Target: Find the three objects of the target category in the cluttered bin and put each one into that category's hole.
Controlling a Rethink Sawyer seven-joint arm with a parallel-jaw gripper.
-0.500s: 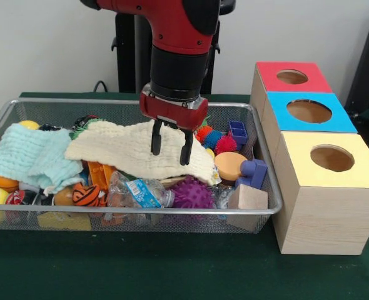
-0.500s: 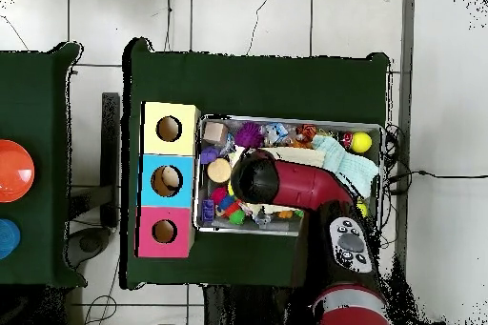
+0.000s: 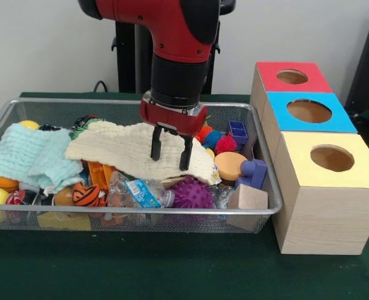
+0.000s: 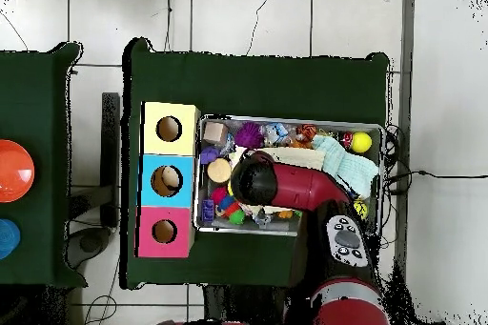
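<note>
Bin (image 3: 9, 107) sits on the green counter (image 3: 172, 269), crammed rim to rim. Three boxes crowd its right edge, the yellow one's hole (image 3: 332, 158) nearest. Over the cream cloth (image 3: 119, 150) the tool (image 3: 169, 156) hangs parted, holding nothing. No confetti lumps show.

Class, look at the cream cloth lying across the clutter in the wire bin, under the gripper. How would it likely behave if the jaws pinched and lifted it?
The cream cloth is probably floppy: it drapes over the toys beneath it. It looks thin, so likely light. Lifted by the open gripper, it may hang down and uncover what lies underneath in the bin.
</note>
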